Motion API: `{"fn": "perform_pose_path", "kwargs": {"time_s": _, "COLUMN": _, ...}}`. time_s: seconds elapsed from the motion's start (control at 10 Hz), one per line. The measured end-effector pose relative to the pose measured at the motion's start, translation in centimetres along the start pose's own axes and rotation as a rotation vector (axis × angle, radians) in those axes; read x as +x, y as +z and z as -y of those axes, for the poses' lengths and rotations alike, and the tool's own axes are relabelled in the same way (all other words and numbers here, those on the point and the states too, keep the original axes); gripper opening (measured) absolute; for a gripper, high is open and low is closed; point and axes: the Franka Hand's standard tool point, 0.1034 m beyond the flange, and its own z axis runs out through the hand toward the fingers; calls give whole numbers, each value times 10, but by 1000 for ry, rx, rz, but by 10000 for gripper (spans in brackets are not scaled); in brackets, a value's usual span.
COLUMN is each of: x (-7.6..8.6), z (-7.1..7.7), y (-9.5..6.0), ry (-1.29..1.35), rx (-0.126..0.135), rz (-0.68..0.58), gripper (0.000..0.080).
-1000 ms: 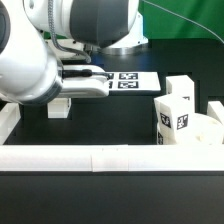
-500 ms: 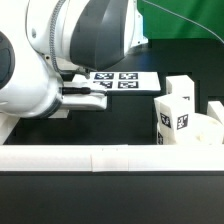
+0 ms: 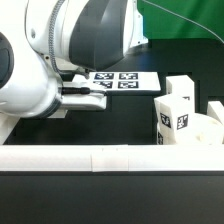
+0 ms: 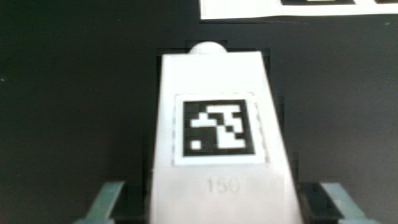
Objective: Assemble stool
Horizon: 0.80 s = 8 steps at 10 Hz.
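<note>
In the wrist view a white leg block (image 4: 217,120) with a black-and-white tag lies lengthwise on the black table. My gripper (image 4: 222,206) straddles its near end, one finger (image 4: 114,203) on each side, shut on it. In the exterior view the arm's white body hides this block and the fingertips; only the gripper's white body (image 3: 85,92) shows, at the exterior view's left. Two more leg blocks (image 3: 172,122) (image 3: 180,90) stand at the exterior view's right beside the round seat (image 3: 205,132).
The marker board (image 3: 125,80) lies flat just beyond the gripper. A long white rail (image 3: 110,158) runs along the front, and another rail (image 3: 8,125) along the exterior view's left side. A light grey cable hangs at the back right.
The arm has come down and nearer over the leg block at the left, which it now hides in the exterior view. The jaws have gone from wide open to shut.
</note>
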Motion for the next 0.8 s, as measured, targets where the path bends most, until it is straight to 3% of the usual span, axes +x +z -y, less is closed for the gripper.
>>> {"fn": "perform_pose_path", "kwargs": {"time_s": 0.3, "x": -3, "z": 2, "y": -5, "ry": -1, "rx": -2, "rz": 2, "gripper": 336}}
{"fn": "perform_pose_path", "kwargs": {"time_s": 0.5, "x": -31, "z": 22, "y": -55, "ry": -15, "rx": -9, "rz": -74, "gripper": 337}}
{"fn": "perform_pose_path", "kwargs": {"time_s": 0.6, "x": -45, "z": 29, "y": -71, "ry": -24, "rx": -16, "rz": -112, "gripper": 337}}
{"fn": "perform_pose_path", "kwargs": {"time_s": 0.8, "x": -46, "z": 21, "y": -60, "ry": -12, "rx": -16, "rz": -96, "gripper": 337}}
